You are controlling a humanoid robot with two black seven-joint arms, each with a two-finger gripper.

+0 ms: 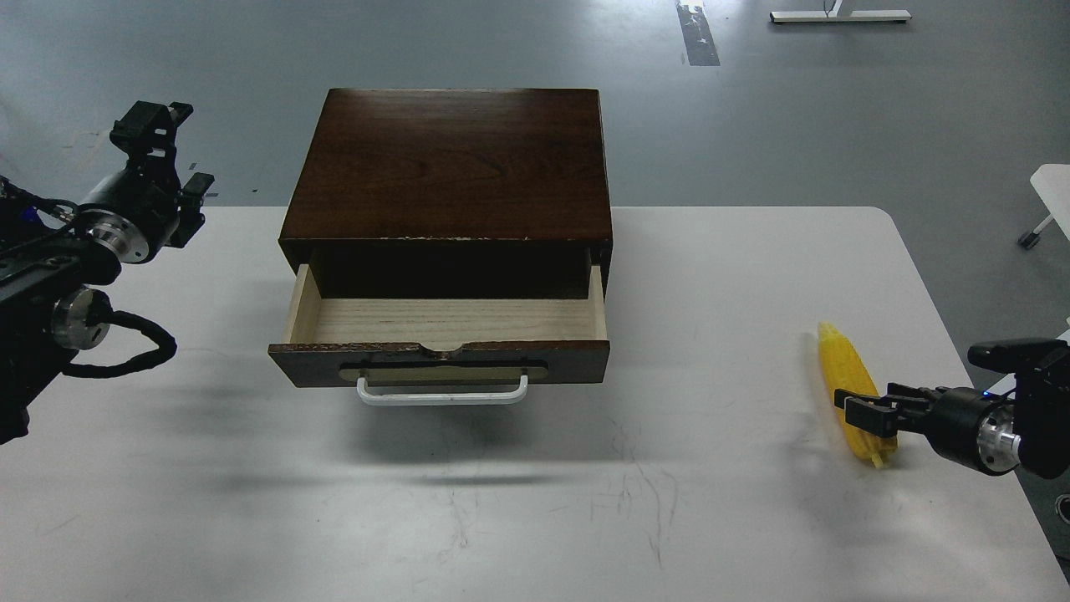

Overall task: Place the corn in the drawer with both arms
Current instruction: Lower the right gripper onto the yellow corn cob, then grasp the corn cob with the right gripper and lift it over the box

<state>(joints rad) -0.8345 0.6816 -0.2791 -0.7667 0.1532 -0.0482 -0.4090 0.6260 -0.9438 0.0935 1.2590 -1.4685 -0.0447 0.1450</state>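
Observation:
The yellow corn (pixel 843 368) lies on the white table (pixel 535 518) at the right, tapered end pointing away from me. My right gripper (pixel 863 411) comes in low from the right, and its two fingers stand apart over the cob's thick near end. The drawer (pixel 318 364) of the dark wooden cabinet (pixel 451 159) is pulled open; its pale inside holds nothing, and its white bar handle (pixel 443 395) faces me. My left gripper (pixel 159 125) is raised at the far left, well away from the cabinet, and holds nothing I can see; its fingers are dark and stand wide apart.
The table's right edge runs to the right of the corn. A white piece of furniture (pixel 1052 188) stands beyond that edge. Grey floor lies behind the cabinet. A black cable loop (pixel 125 351) hangs from my left arm over the table's left side.

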